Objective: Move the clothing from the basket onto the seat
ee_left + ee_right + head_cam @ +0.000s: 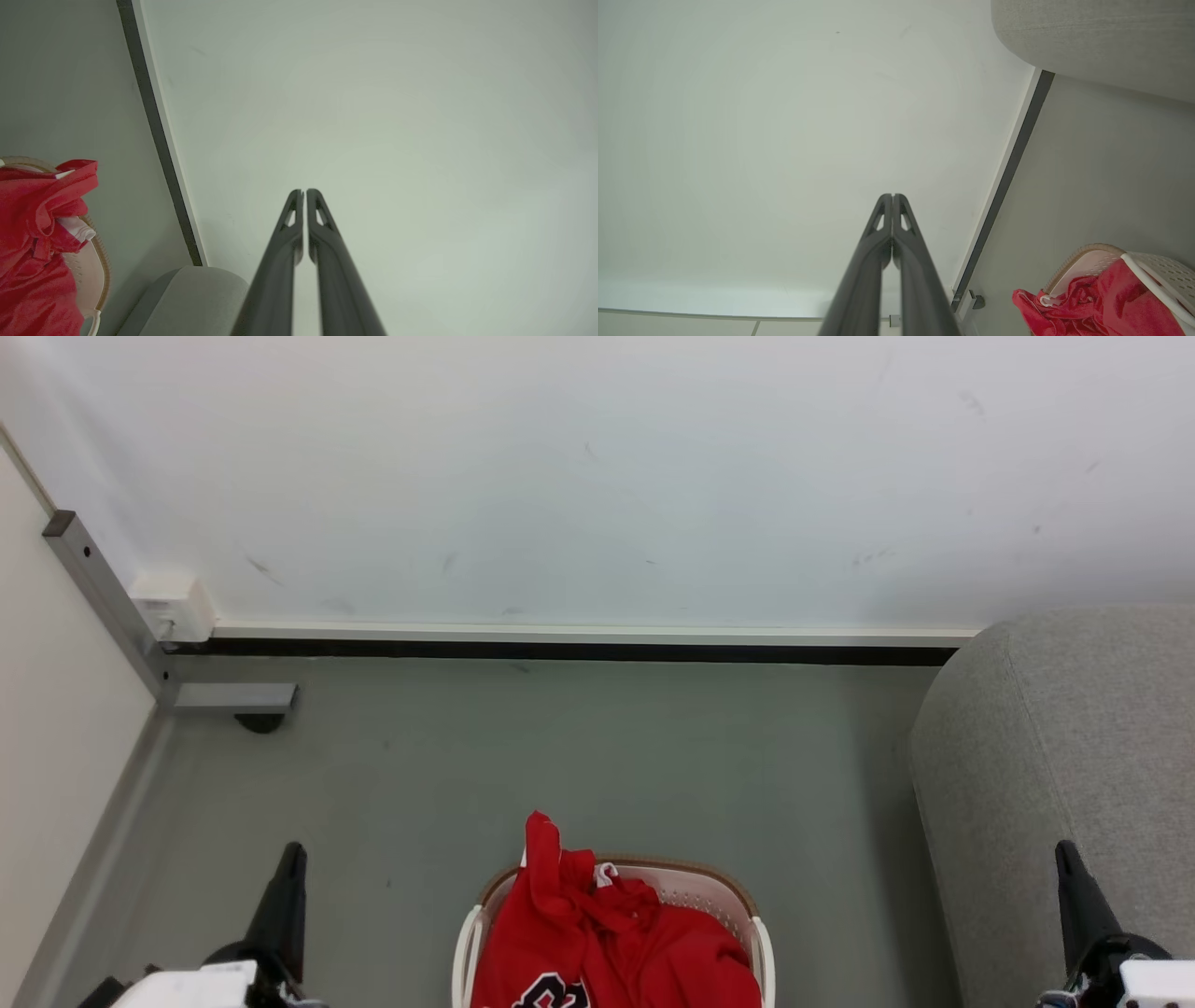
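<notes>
Red clothing (607,933) with black-white lettering fills the white basket (728,893) at the bottom centre of the head view, one red fold poking up over the brown rim. The clothing (32,242) also appears at the left of the left wrist view and the clothing (1092,303) at the lower right of the right wrist view. The grey seat (1074,775) stands right of the basket. My left gripper (294,854) is left of the basket, my right gripper (1062,851) in front of the seat. Both are shut and empty: left gripper (302,191), right gripper (893,196).
A white wall (597,476) with a dark baseboard (560,651) runs behind the grey floor (560,756). A metal bracket (233,696) and a white socket box (173,602) sit in the left corner beside a pale panel (47,728).
</notes>
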Available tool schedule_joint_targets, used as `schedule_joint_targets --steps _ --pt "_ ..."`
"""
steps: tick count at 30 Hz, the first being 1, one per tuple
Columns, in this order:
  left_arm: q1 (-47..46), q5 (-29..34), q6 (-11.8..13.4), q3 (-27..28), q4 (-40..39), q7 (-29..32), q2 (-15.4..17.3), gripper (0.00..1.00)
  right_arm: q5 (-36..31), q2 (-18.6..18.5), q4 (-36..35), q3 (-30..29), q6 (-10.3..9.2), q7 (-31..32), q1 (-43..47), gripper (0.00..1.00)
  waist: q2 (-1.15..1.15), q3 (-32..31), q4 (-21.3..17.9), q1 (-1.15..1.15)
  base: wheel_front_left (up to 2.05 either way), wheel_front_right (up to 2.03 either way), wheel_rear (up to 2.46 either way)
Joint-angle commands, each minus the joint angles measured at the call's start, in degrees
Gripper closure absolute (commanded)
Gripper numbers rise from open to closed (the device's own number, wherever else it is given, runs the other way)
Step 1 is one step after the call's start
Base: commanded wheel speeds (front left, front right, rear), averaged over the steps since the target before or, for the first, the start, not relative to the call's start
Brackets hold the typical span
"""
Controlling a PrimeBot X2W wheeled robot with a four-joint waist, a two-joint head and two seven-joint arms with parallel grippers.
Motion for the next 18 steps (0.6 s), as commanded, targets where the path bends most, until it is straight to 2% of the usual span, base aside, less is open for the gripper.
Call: schedule_joint_targets --steps 1,10,18 --pt "0.2 0.0 0.0 0.0 0.2 0.0 -0.1 0.00 0.0 0.1 0.2 0.0 0.00 0.0 0.1 0.00 0.00 0.0 0.0 0.00 0.00 0.00 0.00" --pt "0.8 2.0 0.0 -2.0 -0.4 -2.7 0.0 0.00 -3.5 -0.3 0.0 1.9 -0.01 -2.7 0.8 0.00 0.00 0.0 0.0 0.00 0.00 0.00 0.00" --pt "1.2 9.1 0.2 -3.1 -1.4 -4.8 0.0 0.00 -15.2 -0.8 -1.9 2.9 -0.02 -4.8 1.5 0.00 0.00 0.0 -0.1 0.00 0.00 0.00 0.00"
